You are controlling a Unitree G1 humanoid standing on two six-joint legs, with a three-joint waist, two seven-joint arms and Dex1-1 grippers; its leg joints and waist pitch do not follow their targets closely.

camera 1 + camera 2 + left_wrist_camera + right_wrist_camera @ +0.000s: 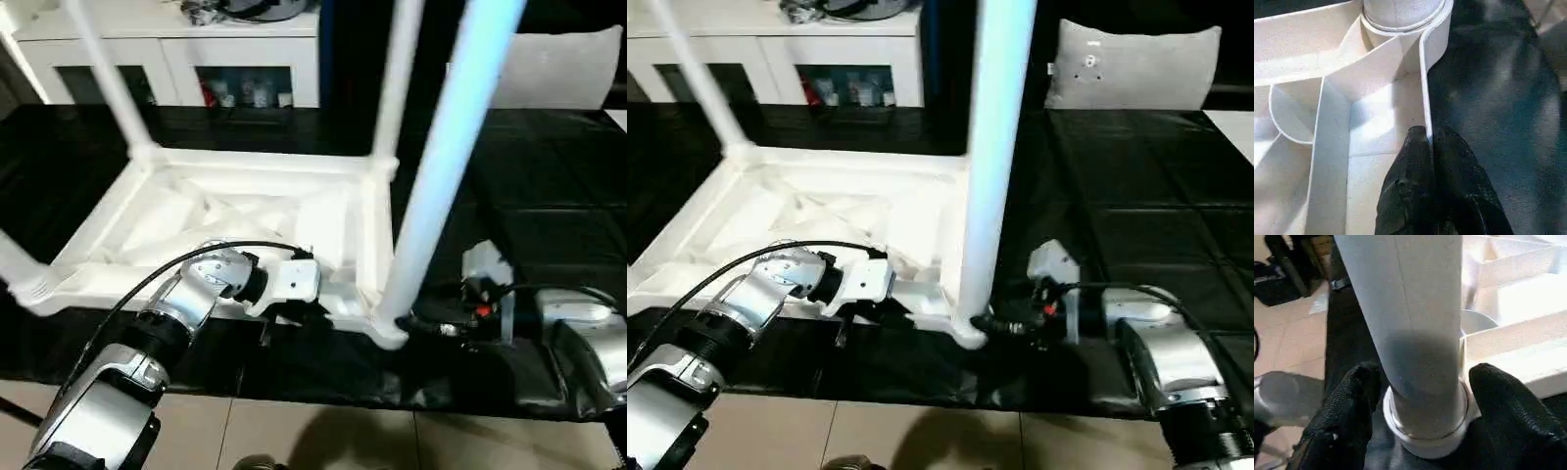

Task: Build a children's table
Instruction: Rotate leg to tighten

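The children's table lies upside down on the black-covered surface, its white ribbed tabletop [257, 159] facing up. Legs stand in the corner sockets: the far left leg [103, 78], the far right leg [397, 78], the near left leg [15, 264] and the near right leg [441, 166]. My left gripper [1428, 137] is shut on the tabletop's thin near rim wall [1425, 73], close to the near right socket. At that leg's base [1420, 357] my right gripper [1425, 382] is open, one black finger on each side of the tube just above the socket collar.
A white cabinet [176, 49] stands behind the black work surface [549, 196]. A grey cushion [1136, 64] sits at the back right. Tiled floor [323, 441] shows below the surface's near edge. A black cable loops over my left forearm [147, 284].
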